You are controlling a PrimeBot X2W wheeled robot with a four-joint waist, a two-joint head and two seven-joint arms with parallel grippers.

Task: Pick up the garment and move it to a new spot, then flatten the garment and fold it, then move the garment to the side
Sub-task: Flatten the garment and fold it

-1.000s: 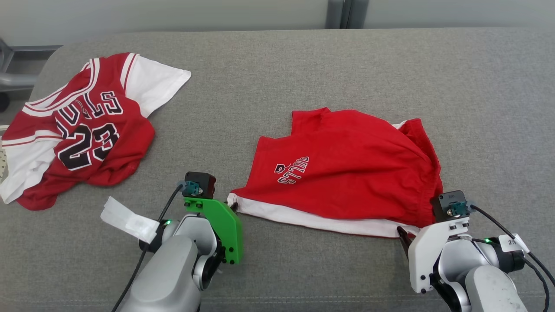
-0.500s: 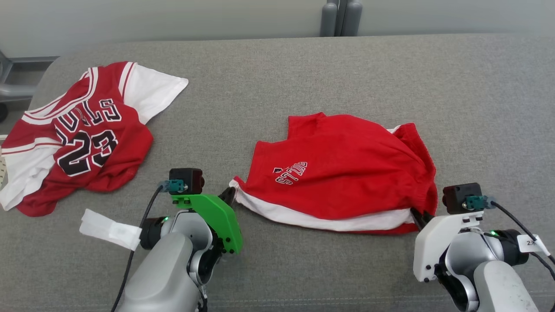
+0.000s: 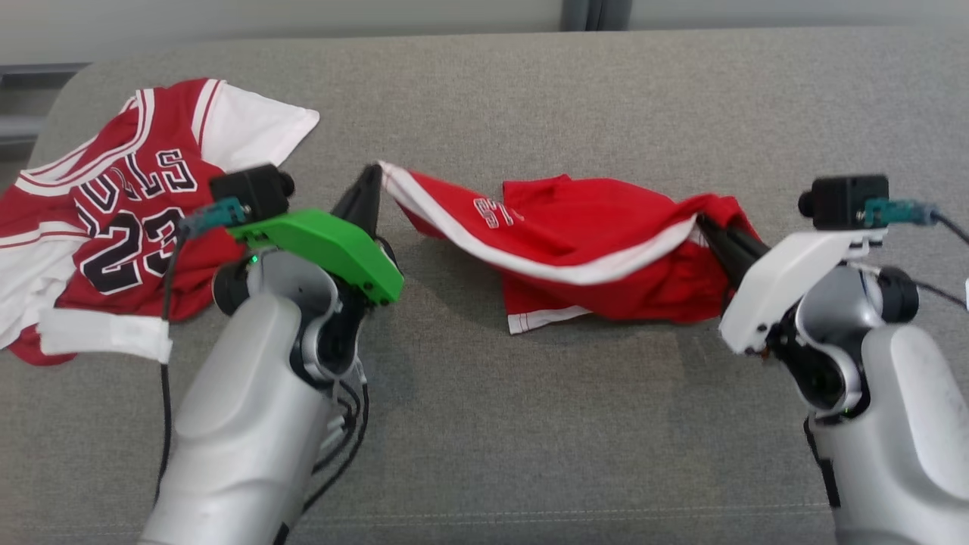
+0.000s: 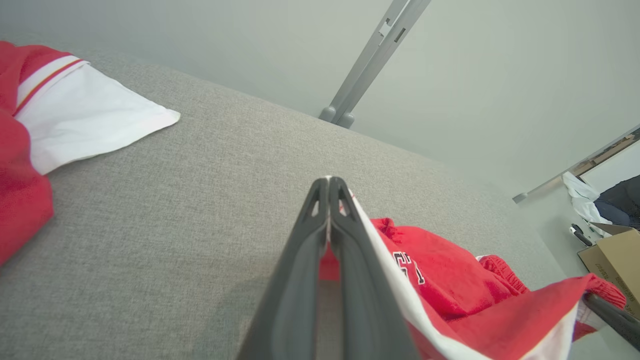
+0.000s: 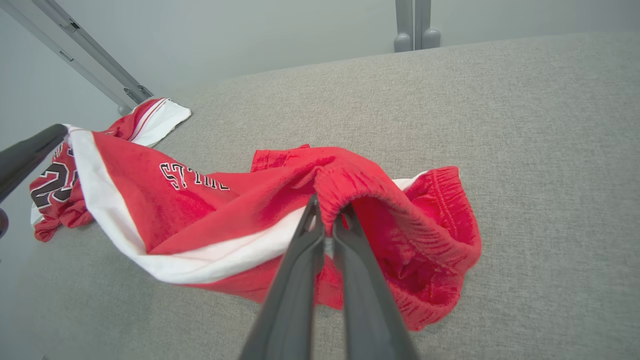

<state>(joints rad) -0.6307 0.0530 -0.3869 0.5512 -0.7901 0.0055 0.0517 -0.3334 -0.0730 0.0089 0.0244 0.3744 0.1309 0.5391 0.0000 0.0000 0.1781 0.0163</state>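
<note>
You have L gripper [image 3: 372,175] & R gripper [image 3: 701,221] pinched shut on shorts [image 3: 598,265], part-lifted at 12 o'clock; relocate, flatten, fold, side-move pending.

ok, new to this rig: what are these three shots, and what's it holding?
A two-armed robot works at a grey upholstered surface. The wide shot is from its head camera, looking down; the other two are from wrist cameras, each looking along that arm's dark jaws. A red and white Bulls 23 jersey lies at the left. Both pairs of jaws are shut on the red shorts: left on the white-striped edge, right on the elastic waistband, holding them partly off the surface.
</note>
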